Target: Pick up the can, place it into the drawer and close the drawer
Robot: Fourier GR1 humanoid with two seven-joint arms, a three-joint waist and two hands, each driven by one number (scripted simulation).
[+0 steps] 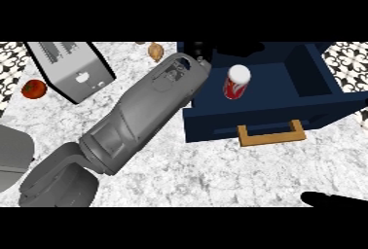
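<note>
from my seat the light reads even and fairly bright across the marble counter (215, 170); no single lamp direction stands out; shadows are soft and faint, just a slight darkening under the left forearm (144, 116); the inside of the navy drawer (273, 87) sits dim, its back corner near black; the can (237, 81) shows a pale, washed-out top; the toaster (72, 70) carries a dull sheen without hard glare; edges look straight; i see no bending near the borders.
</note>
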